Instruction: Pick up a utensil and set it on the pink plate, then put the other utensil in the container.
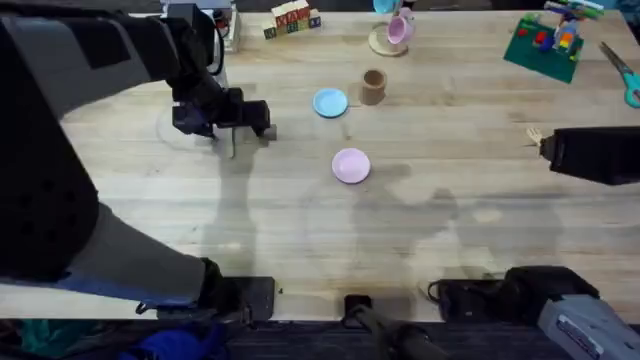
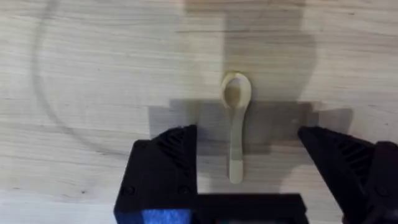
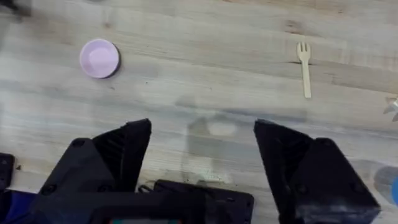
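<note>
A: Hovering over the utensil (image 2: 236, 127) — that is where the left claw (image 2: 249, 158) is being held, fingers spread apart, the spoon lying flat on the counter (image 1: 300, 240) between them, untouched.

B: Right claw (image 3: 202, 155)?

A: Being held wide apart too, nothing gripped. The other utensil (image 3: 304, 67) is being seen flat on the wood ahead of it, well apart from the pink plate (image 1: 351, 166).

B: Container (image 1: 373, 86)?

A: Being seen upright beside the blue plate (image 1: 330, 102).
</note>
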Robot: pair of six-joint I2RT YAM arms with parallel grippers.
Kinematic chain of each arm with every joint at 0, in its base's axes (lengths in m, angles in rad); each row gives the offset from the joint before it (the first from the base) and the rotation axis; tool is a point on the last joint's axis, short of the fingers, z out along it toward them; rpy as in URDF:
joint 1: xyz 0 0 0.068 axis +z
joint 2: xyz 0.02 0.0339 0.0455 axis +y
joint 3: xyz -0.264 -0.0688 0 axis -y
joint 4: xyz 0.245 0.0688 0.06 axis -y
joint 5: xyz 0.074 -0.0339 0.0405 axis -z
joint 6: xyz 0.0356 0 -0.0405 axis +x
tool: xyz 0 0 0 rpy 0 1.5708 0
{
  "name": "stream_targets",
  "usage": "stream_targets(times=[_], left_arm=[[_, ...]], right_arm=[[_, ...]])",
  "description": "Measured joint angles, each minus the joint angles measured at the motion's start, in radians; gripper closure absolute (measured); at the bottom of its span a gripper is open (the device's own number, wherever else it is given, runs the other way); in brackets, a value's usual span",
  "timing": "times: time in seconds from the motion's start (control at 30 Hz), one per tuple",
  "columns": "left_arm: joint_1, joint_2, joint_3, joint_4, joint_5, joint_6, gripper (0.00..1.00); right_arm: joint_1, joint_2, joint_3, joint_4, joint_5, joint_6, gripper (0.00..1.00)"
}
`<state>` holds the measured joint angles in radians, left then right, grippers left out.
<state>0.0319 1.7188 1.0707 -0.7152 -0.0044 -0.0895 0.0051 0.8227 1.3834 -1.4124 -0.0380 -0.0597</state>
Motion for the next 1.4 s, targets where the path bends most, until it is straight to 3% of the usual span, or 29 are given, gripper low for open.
stream_targets(times=[0.3,0.33,0.5,0.53,0.7,1.13,1.27,1.4], left_arm=[[0.000,-0.016,-0.024,0.024,0.000,-0.001,0.022],[0.000,-0.016,-0.024,0.025,0.002,-0.001,0.123],[-0.002,-0.016,-0.024,0.043,0.012,-0.004,0.882],[-0.003,-0.016,-0.024,0.042,0.014,-0.001,0.935],[-0.004,-0.017,-0.019,0.023,0.014,-0.002,0.951],[-0.009,0.017,0.101,-0.233,0.000,0.008,0.958],[-0.039,-0.033,0.121,-0.258,-0.001,0.008,0.959],[-0.101,-0.136,0.122,-0.288,0.008,0.008,0.959]], right_arm=[[0.000,0.000,0.001,0.000,0.000,0.000,0.006],[0.000,0.000,0.002,0.000,0.000,0.000,0.006],[0.000,0.000,0.002,0.000,0.000,0.000,0.005],[0.000,0.000,0.002,0.000,0.000,0.000,0.005],[0.000,0.000,0.002,0.000,0.000,0.000,0.005],[0.000,0.000,0.002,-0.001,0.000,0.000,0.005],[0.000,0.000,0.002,-0.001,0.000,0.000,0.005],[0.000,0.000,0.002,-0.001,0.000,0.000,0.005]])
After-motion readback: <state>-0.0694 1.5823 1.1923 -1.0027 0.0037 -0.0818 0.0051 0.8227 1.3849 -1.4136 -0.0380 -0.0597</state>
